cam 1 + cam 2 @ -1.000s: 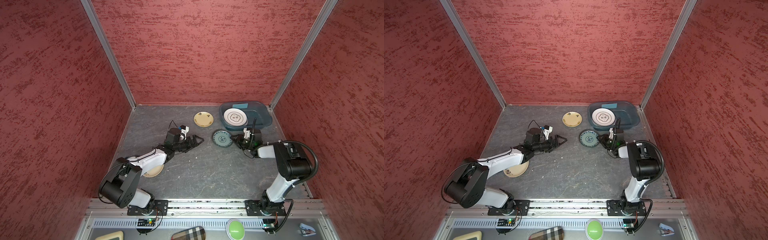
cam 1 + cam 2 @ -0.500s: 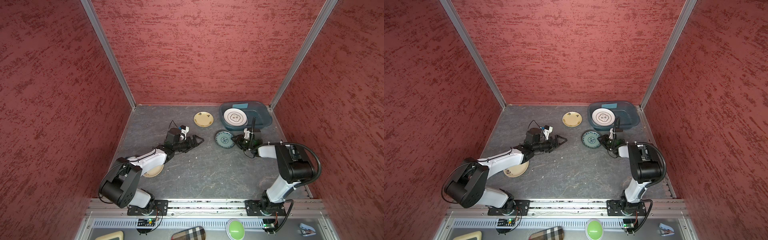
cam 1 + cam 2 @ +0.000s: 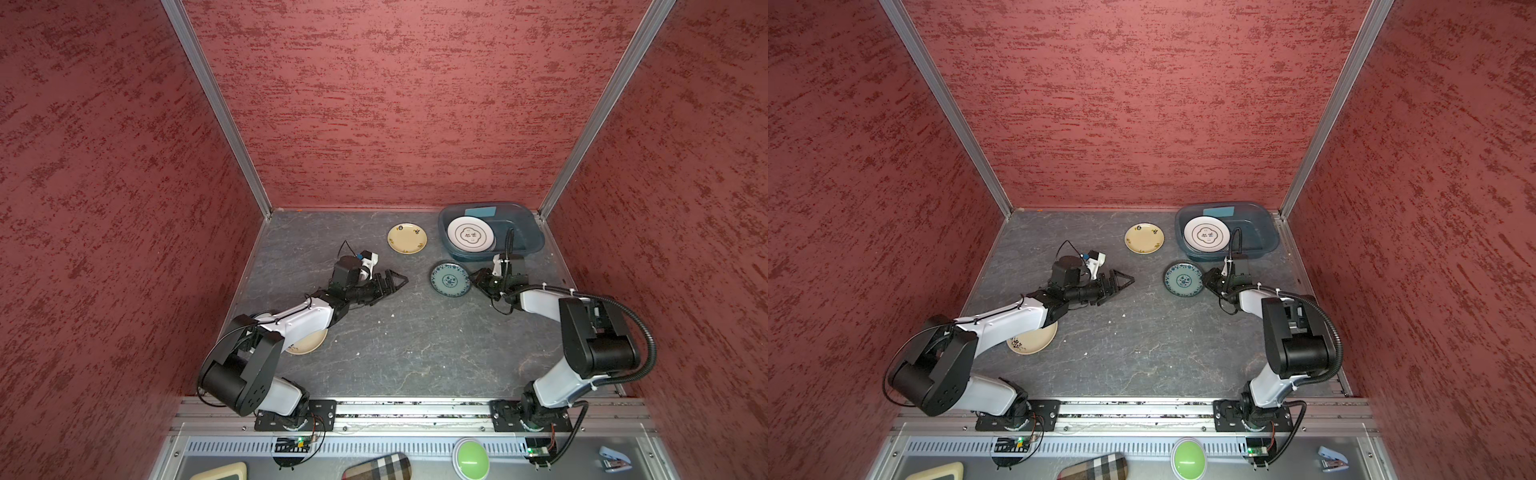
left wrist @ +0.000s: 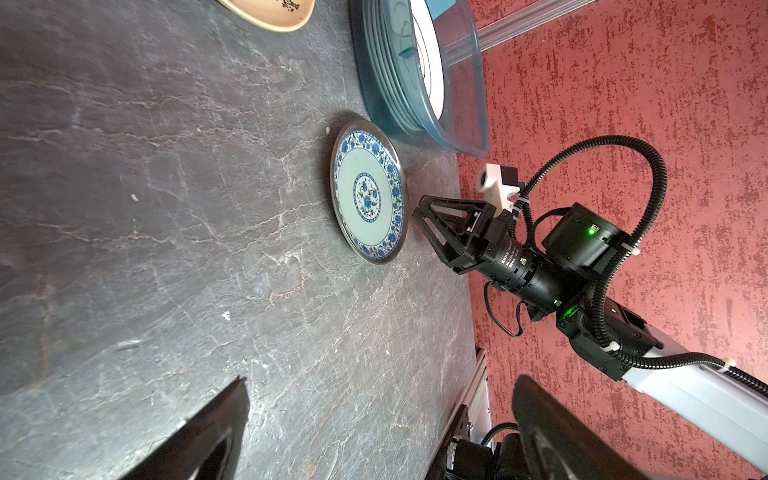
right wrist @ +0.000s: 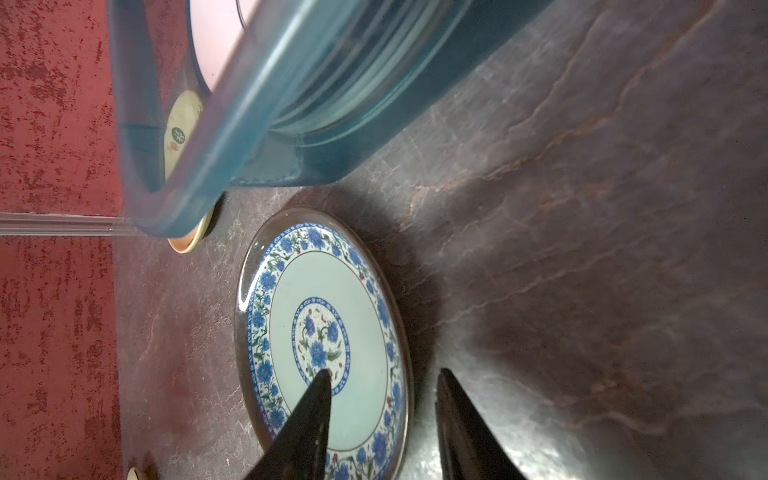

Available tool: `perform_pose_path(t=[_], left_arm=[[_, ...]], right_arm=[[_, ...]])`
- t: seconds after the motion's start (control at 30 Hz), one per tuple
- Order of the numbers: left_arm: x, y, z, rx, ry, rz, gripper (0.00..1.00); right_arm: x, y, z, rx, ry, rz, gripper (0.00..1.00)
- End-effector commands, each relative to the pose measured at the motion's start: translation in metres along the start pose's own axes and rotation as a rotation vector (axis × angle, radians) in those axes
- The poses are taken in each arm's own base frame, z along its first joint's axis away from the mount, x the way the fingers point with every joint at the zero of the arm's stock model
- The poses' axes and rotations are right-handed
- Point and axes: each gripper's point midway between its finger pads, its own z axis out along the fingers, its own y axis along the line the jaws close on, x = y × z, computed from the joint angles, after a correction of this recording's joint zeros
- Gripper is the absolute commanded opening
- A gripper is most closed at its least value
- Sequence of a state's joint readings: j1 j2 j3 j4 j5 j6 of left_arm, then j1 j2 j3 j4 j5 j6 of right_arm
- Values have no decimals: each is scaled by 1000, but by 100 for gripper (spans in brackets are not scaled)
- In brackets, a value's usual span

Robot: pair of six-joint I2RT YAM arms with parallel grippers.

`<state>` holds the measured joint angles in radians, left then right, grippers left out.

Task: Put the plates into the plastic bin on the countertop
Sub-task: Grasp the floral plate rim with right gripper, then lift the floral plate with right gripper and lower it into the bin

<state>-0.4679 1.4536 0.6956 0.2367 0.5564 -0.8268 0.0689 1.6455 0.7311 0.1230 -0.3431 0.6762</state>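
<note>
A small teal patterned plate [image 3: 450,281] [image 3: 1183,281] [image 4: 368,205] [image 5: 320,332] lies flat on the countertop [image 3: 415,345], just in front of the plastic bin [image 3: 528,235] [image 3: 1262,235] [image 4: 461,83] [image 5: 249,104]. My right gripper [image 3: 478,277] [image 3: 1209,277] [image 4: 417,212] [image 5: 383,374] is low at its right rim, open, holding nothing. A white plate with a black quatrefoil [image 3: 471,235] [image 3: 1206,234] tops a stack in the bin. A cream-yellow plate [image 3: 407,238] [image 3: 1144,238] lies left of the bin. Another [image 3: 305,343] [image 3: 1030,343] lies partly under my left arm. My left gripper [image 3: 401,279] [image 3: 1128,277] [image 4: 382,380] is wide open and empty, left of the teal plate.
Red textured walls with aluminium corner posts [image 3: 216,108] close in three sides. The bin stands in the back right corner. A metal rail [image 3: 415,409] runs along the front edge; beyond it sit a green button [image 3: 471,459] and a plaid object [image 3: 376,467].
My right gripper's jaws have spread wider at the teal plate's rim, and the plate has shifted slightly to the right. The left arm has not moved.
</note>
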Motion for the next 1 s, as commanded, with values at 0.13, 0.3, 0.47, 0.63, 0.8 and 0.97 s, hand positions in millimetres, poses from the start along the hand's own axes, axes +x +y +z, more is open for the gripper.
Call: perform_pose_path(t=[0.13, 0.3, 0.47, 0.63, 0.8, 0.97], left_arm=[[0, -11, -2, 33, -1, 22, 99], [0, -8, 0, 33, 2, 14, 99], [1, -7, 1, 33, 2, 8, 99], [0, -4, 1, 28, 1, 3, 99], [-2, -4, -1, 32, -2, -4, 99], [-6, -2, -7, 23, -22, -11, 99]], right_arm=[[2, 0, 16, -20, 30, -3, 40], [4, 0, 25, -46, 43, 6, 34], [6, -2, 27, -48, 45, 19, 20], [8, -2, 21, -52, 30, 19, 8], [15, 1, 10, -76, 34, 3, 0], [23, 4, -8, -85, 32, -33, 0]])
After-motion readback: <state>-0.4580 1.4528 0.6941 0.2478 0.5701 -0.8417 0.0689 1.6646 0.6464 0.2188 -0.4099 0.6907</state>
